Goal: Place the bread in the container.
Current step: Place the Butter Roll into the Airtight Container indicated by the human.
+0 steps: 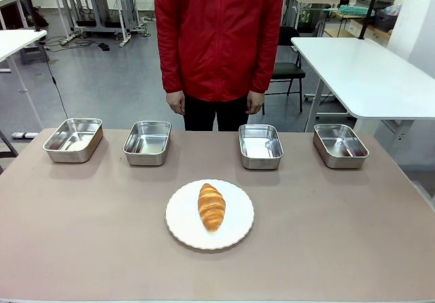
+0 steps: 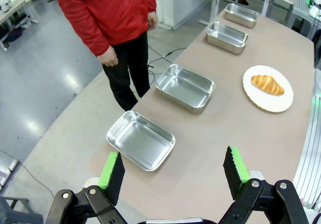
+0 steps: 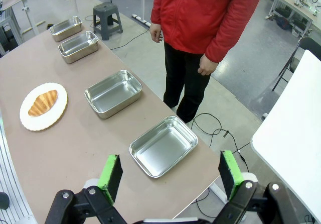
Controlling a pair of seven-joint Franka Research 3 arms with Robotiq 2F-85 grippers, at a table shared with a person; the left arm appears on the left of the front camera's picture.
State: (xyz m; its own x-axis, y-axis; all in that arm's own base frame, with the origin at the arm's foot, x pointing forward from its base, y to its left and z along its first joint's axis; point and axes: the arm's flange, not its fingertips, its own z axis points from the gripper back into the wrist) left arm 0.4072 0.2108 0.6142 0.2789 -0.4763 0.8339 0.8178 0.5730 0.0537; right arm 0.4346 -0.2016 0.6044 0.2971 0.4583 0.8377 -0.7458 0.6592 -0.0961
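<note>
The bread (image 1: 211,206) is a golden-brown croissant lying on a round white plate (image 1: 183,221) at the table's middle front; it shows too as the bread (image 2: 267,84) and the bread (image 3: 43,102). Several steel containers stand in a row along the far edge: one container (image 1: 73,139) at far left, a second (image 1: 147,142), a third (image 1: 260,145). All look empty. My left gripper (image 2: 173,170) is open, high up, short of the containers. My right gripper (image 3: 170,175) is open, high up, short of the containers.
A person in a red jacket (image 1: 217,34) stands at the far side, hands (image 1: 175,102) hanging down. White tables (image 1: 360,72) and a chair (image 1: 289,62) stand behind. A stool (image 3: 106,18) is on the floor beyond the table.
</note>
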